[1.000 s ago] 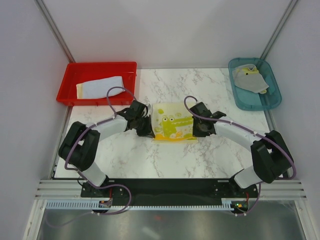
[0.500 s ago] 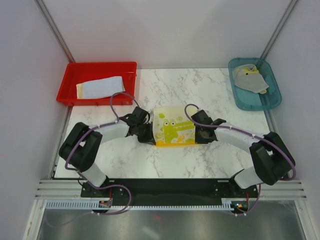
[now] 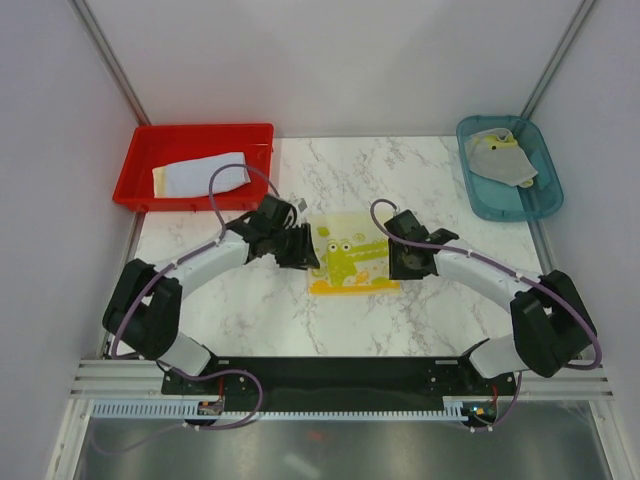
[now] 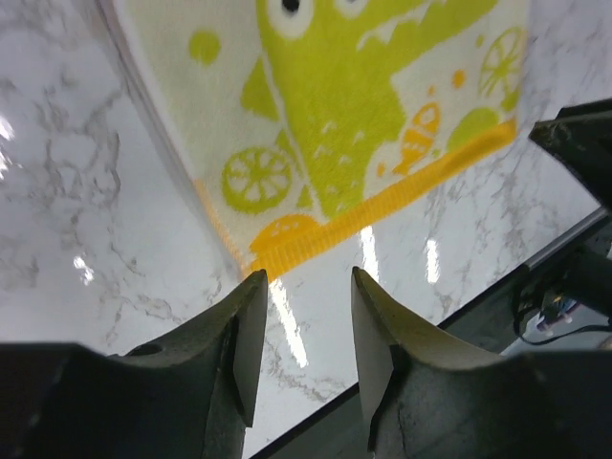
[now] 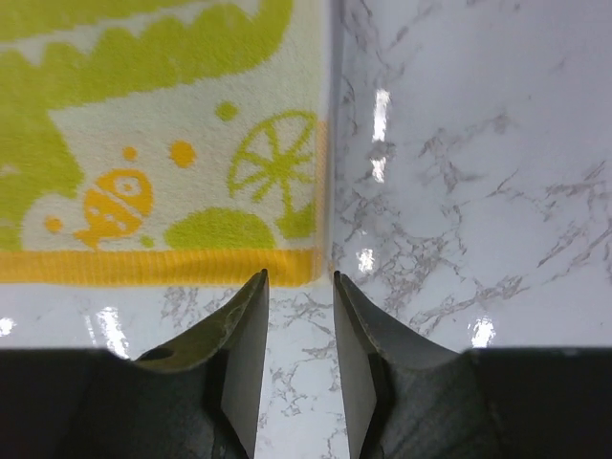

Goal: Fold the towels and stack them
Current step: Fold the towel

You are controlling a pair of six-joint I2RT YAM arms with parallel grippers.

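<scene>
The crocodile towel, held a moment ago, is now laid flat and released between the opened left claw and the opened right claw.

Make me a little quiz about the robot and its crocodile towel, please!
1. True or false: the left hand and the right hand are both open and hold nothing.
2. Pick one: where is the pale blue towel? A) in the red tray B) in the teal tray C) on the crocodile towel
3. Short answer: how many trays can you see in the top view?

Key: 1 true. 2 A. 3 two.
</scene>
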